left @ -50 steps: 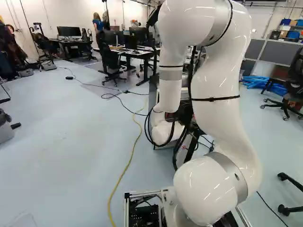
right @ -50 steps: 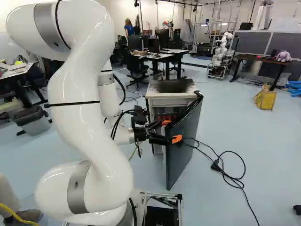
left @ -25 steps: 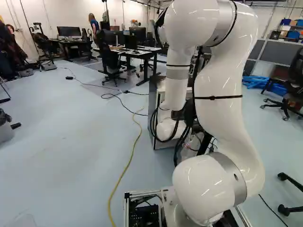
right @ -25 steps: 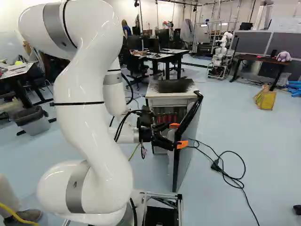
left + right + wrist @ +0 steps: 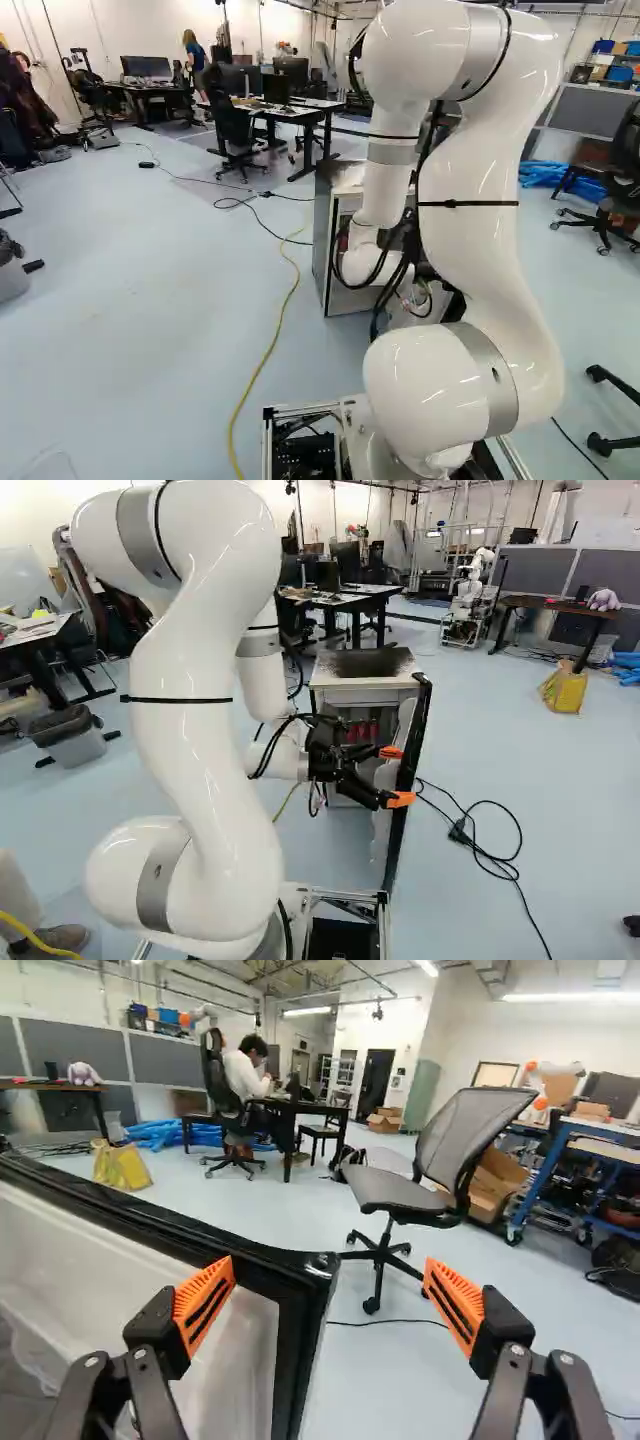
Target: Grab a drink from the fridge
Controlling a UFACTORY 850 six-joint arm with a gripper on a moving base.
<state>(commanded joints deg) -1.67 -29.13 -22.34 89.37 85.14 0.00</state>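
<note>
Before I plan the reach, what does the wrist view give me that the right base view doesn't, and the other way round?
Only the wrist view: the seat and backrest of the mesh office chair beyond the door, and the blue-framed table.

Only the right base view: the fridge body, the red drinks inside it, the arm, and another robot in the background.

Both: the open fridge door, the open gripper, and the yellow bag on the floor.
</note>
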